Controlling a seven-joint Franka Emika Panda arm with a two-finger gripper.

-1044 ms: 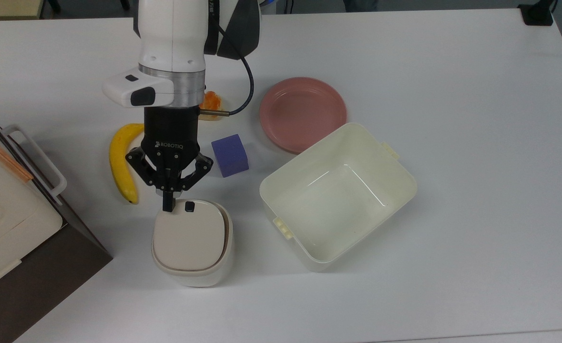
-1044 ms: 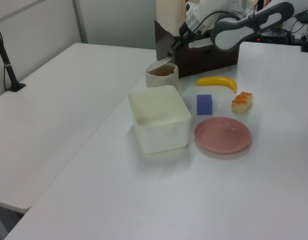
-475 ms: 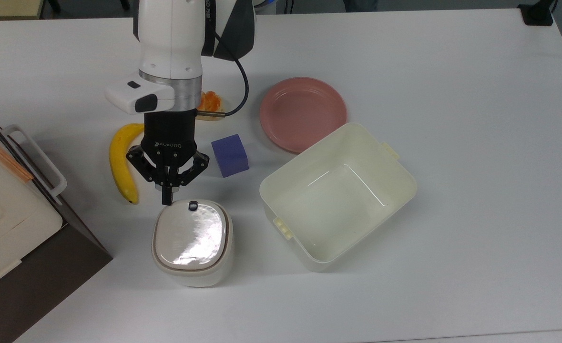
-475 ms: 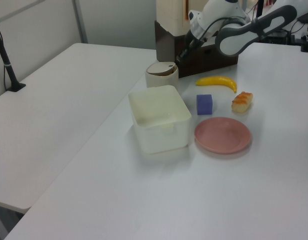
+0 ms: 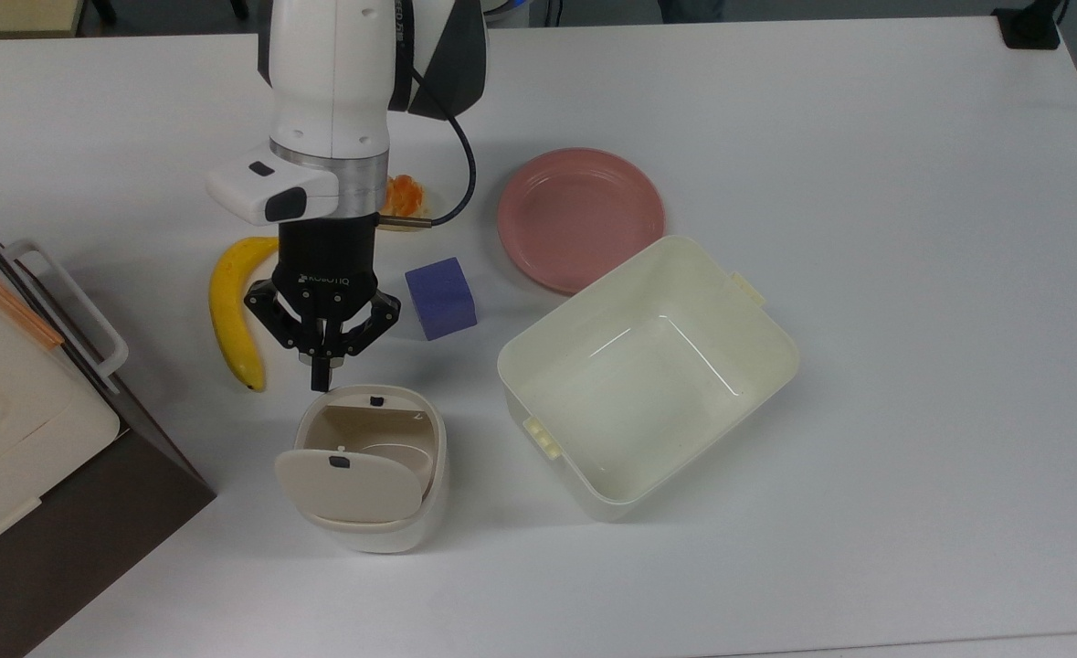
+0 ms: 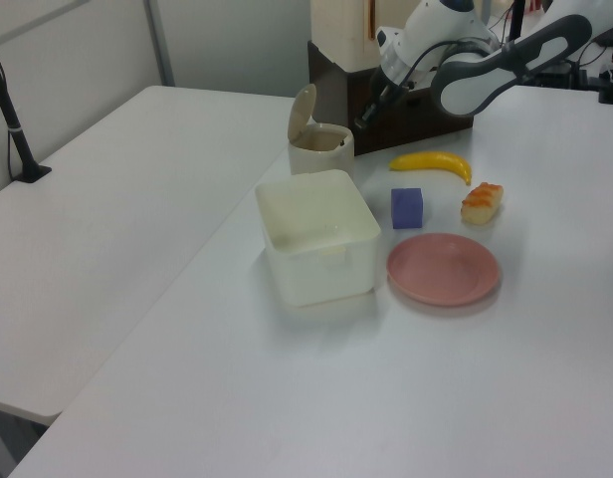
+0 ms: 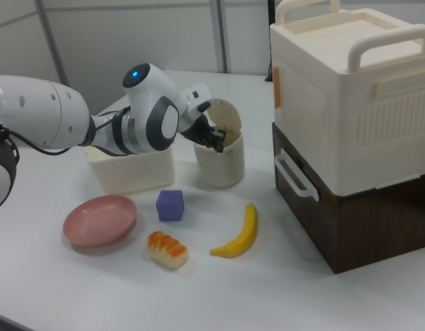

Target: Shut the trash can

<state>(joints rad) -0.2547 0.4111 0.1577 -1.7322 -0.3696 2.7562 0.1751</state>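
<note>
Surroundings: banana (image 5: 230, 311) at the top view's left of the gripper; purple block (image 5: 441, 298) at its right; pink plate (image 5: 580, 216) touching the large tub's (image 5: 757, 366) rim; orange food piece (image 7: 167, 249) near the arm's wrist; stacked cream-and-brown boxes (image 7: 350, 131) at the table's edge
Trash can: trash can (image 5: 415, 525) between boxes and tub; lid (image 5: 348, 487) standing up, inside exposed
Gripper: gripper (image 5: 322, 375) pointing down, fingers pressed together, empty; tip just beside the can's button-side rim

"robotiq" on the hand (image 5: 322, 370).
</note>
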